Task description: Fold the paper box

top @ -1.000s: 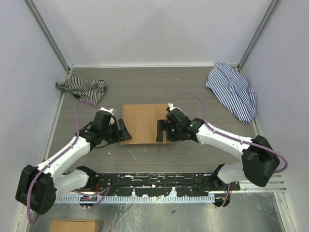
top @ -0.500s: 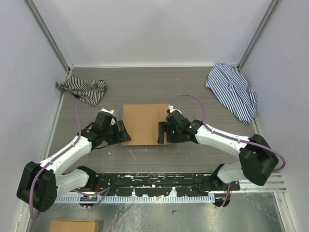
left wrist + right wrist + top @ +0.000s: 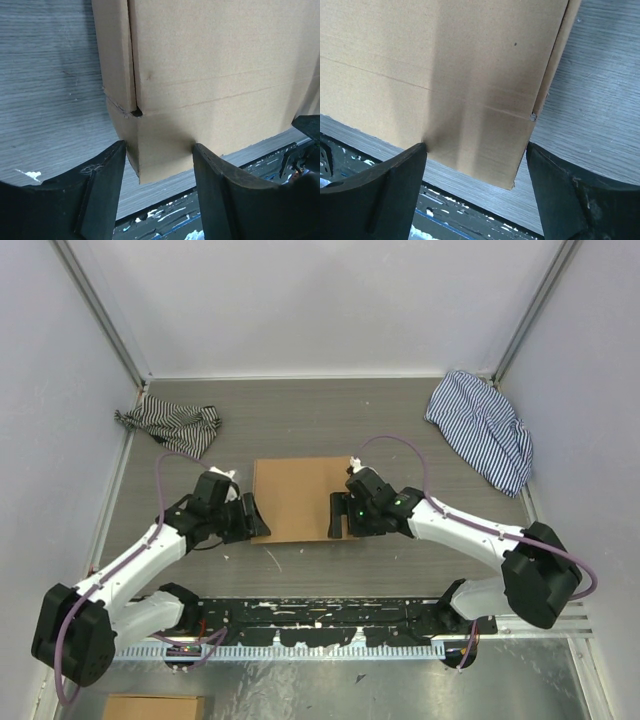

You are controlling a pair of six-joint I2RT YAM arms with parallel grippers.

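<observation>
The paper box [image 3: 295,498] lies flat on the table as a plain brown cardboard rectangle between my two arms. My left gripper [image 3: 252,517] is at its near left corner. In the left wrist view that corner [image 3: 160,160] pokes between the open fingers of the left gripper [image 3: 159,147], both tips reaching the cardboard. At the near right corner is my right gripper [image 3: 337,514]. The right wrist view shows the right gripper [image 3: 476,147] open wide, its fingers straddling that corner [image 3: 490,160], one tip at the near edge, the other at the side edge.
A dark striped cloth [image 3: 170,423] lies at the back left and a blue striped cloth [image 3: 482,430] at the back right. A black rail [image 3: 320,615] runs along the table's near edge. Grey walls enclose three sides.
Both pairs of jaws have narrowed a little around the box's near corners. The arms and the box have barely shifted.
</observation>
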